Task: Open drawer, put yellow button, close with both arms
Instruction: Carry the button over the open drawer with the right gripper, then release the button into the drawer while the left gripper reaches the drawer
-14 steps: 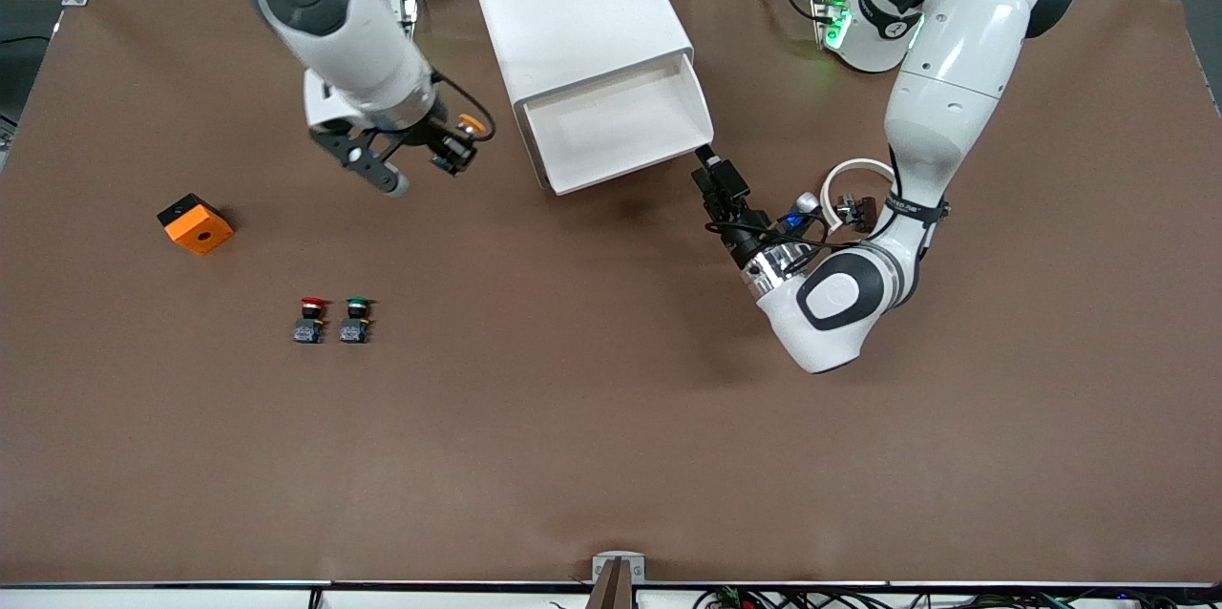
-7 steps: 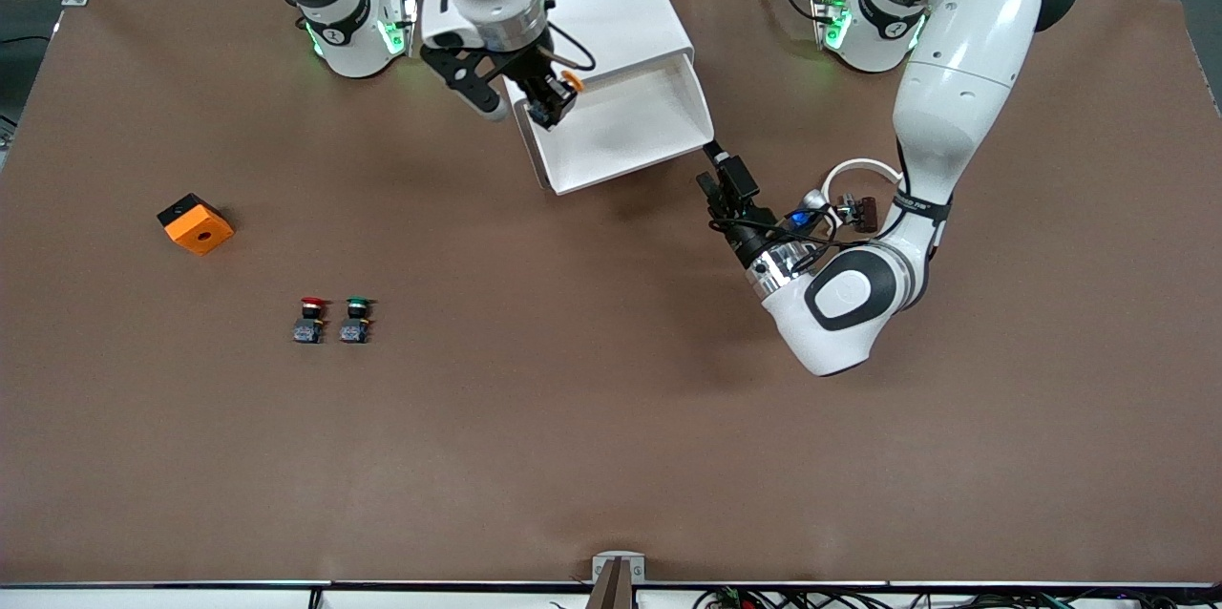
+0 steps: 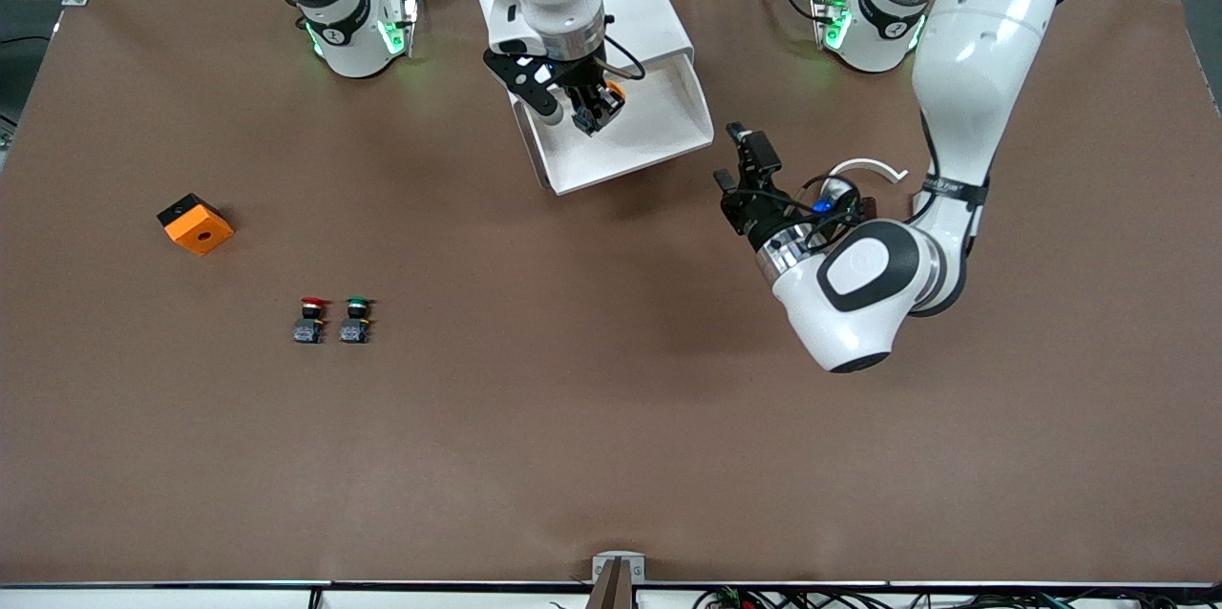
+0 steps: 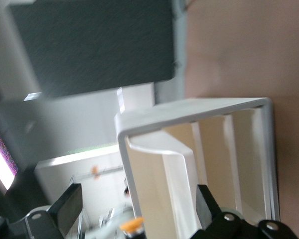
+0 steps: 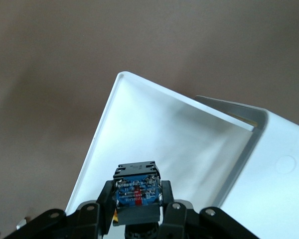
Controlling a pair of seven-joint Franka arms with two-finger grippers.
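Since a second ago, we see the right arm carry the yellow button [image 3: 612, 94] from above the bare table to a spot over the open drawer [image 3: 659, 143], while the left claw [image 3: 744, 160] has let go of the drawer's front and drawn back from it.

Nearest the front camera we find the red button [image 3: 310, 320] and the green button [image 3: 355, 320], side by side, toward the right arm's end of the table [image 3: 611, 447]. Farther from the camera, nearer the table's edge at that end, sits an orange block [image 3: 196, 223].

Next we come to the left claw, over the bare table just beside the drawer's front corner, its fingers spread wide and holding nothing. In the left wrist view we see the cabinet's front, with the top drawer pulled out.

Farther still, the right claw [image 3: 594, 111] hangs over the inside of the drawer, its fingers clamped on the yellow button; in the right wrist view the button's [image 5: 136, 191] blue-and-black body sits between the fingertips above the white tray. The drawer stands pulled out of the white cabinet [image 3: 611, 8].
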